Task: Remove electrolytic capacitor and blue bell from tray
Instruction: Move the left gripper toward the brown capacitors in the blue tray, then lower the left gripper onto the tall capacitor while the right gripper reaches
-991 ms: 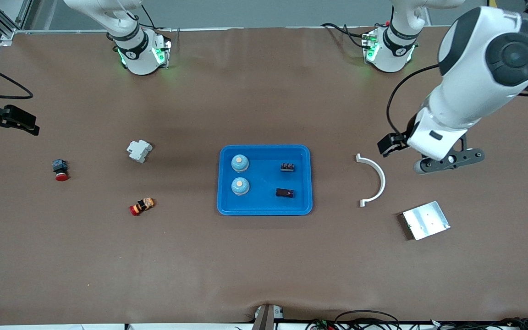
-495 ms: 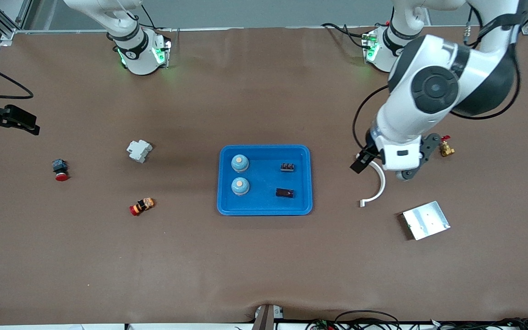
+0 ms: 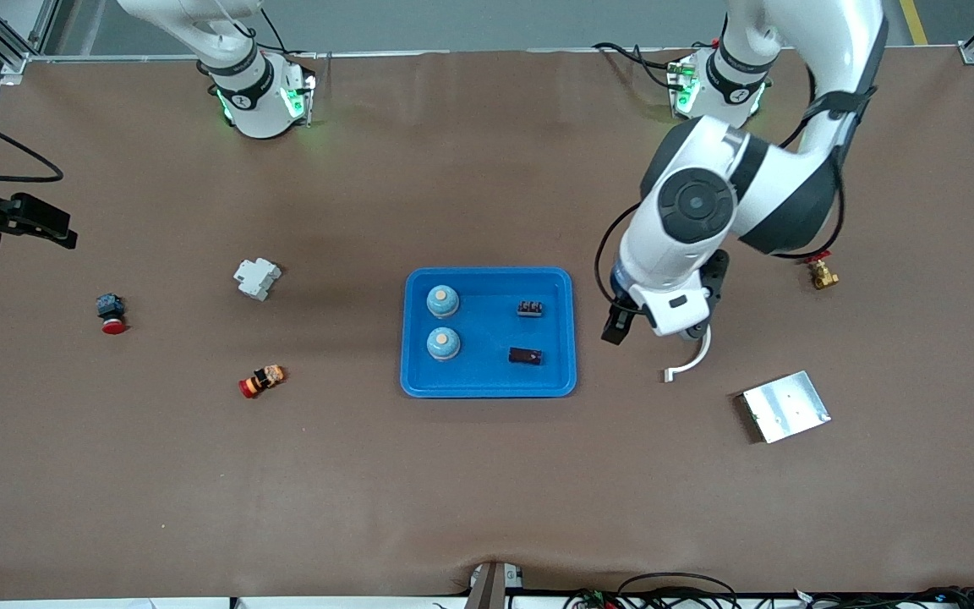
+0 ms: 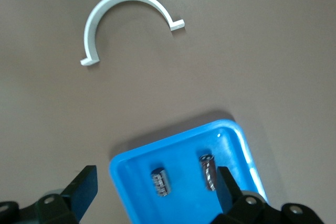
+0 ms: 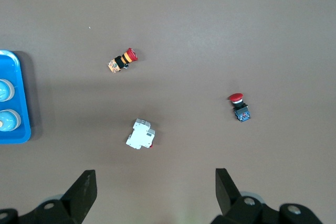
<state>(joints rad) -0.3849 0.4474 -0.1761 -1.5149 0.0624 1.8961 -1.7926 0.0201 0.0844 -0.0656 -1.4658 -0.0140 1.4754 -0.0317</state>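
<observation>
A shallow blue plastic tray point(image 3: 487, 385) is seen at the centre of the front view, and in it two small round bells with blue domes and pale tops point(image 3: 443, 299) are stood one above the other in the picture, at the side toward the right arm's end of the table. At the tray's other side two small dark capacitors point(image 3: 530, 308) lie, one nearer the camera than the other; their exact form is hard to make out. The left gripper point(image 3: 654, 324) is held in the air just right of the tray in the frame, over the bare table and the upper end of a white curved plastic half-ring point(image 3: 690, 362), with its fingers point(image 4: 84, 188) spread wide and nothing between them. The right gripper point(image 3: 26, 222) is seen at the left edge of the frame, waiting over the table, its fingers point(image 5: 84, 192) likewise set wide apart and empty. In the left half of the frame a white boxy circuit breaker point(image 3: 256, 277), a red-capped push button with a dark body point(image 3: 111, 312) and a red and orange-black push button point(image 3: 262, 380) lie well apart. At the lower right a square silver metal plate point(image 3: 785, 406) lies, and a small brass valve with a red handle point(image 3: 821, 272) is seen at the right.
</observation>
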